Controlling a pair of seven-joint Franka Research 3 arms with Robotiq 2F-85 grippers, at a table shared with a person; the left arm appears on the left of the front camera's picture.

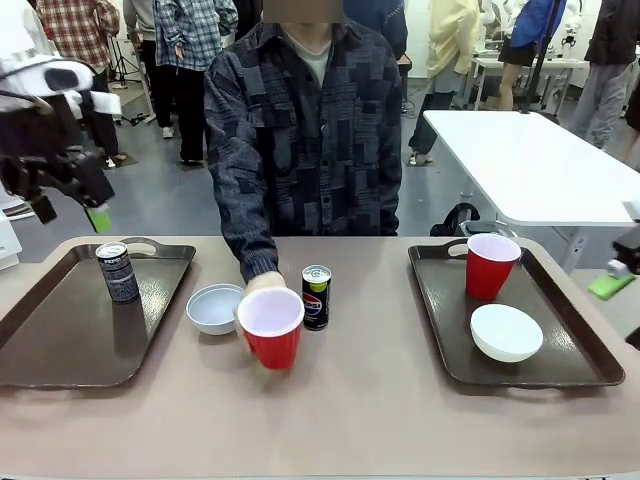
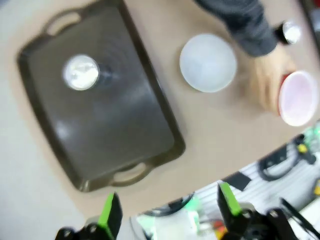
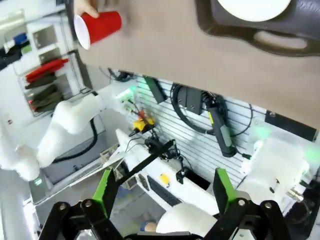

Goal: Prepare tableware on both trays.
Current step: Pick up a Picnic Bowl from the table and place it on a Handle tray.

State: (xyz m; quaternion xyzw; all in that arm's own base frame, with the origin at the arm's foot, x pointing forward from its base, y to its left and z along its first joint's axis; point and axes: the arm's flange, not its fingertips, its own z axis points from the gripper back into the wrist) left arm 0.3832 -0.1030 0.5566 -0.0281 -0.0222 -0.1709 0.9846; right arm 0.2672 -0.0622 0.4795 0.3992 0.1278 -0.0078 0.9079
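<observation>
Red cup (image 1: 271,327): on the table (image 1: 360,420) between left tray (image 1: 40,350) and right tray (image 1: 440,300), tipped, mouth toward 6 o'clock, a person's hand (image 1: 262,287) on its far side
Bowl (image 1: 214,308): loose, just beside the cup at 10 o'clock
Left gripper (image 1: 70,213): fingers apart, empty, raised; your cup lies at its 4 o'clock
Right gripper (image 3: 162,185): fingers apart, empty, well apart at the cup's 3 o'clock
Nearer arm: likely your left

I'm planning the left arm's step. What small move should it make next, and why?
Probably swing the open left tool over the bowl beside the left tray: that tray holds just a can, and a hand holds the cup.
</observation>
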